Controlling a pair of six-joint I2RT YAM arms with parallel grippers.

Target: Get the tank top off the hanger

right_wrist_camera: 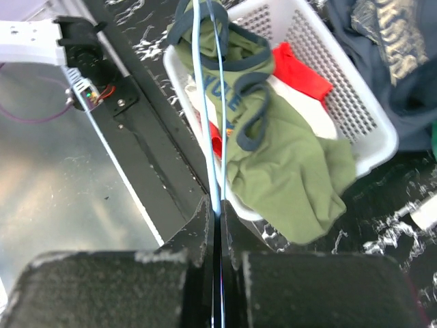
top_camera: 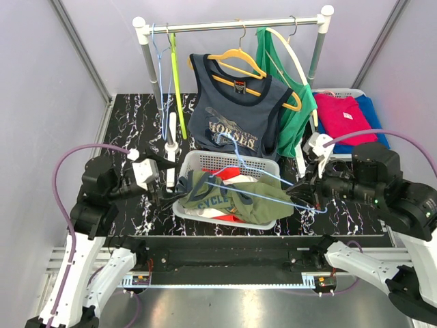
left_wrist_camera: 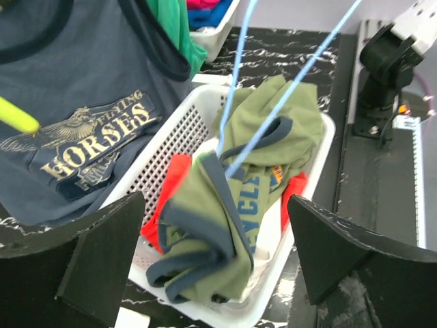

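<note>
- Tank top (top_camera: 232,198), olive green with navy trim, slumped in white perforated plastic basket (top_camera: 225,158).
- Pale blue wire hanger (left_wrist_camera: 305,67) appears threaded through one strap, so removal looks unfinished.
- Right gripper (right_wrist_camera: 218,212) clamped on hanger wire.
- Left gripper (top_camera: 164,193) spread wide, empty, just beside garment.

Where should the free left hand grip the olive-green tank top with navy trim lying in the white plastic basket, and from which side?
Probably the bunched navy-trimmed fold at the olive-green tank top's left end, approached from the left by the open left hand. It heaps up at the white plastic basket's left rim, away from the thin light-blue wire hanger pinched in the right hand.
</note>
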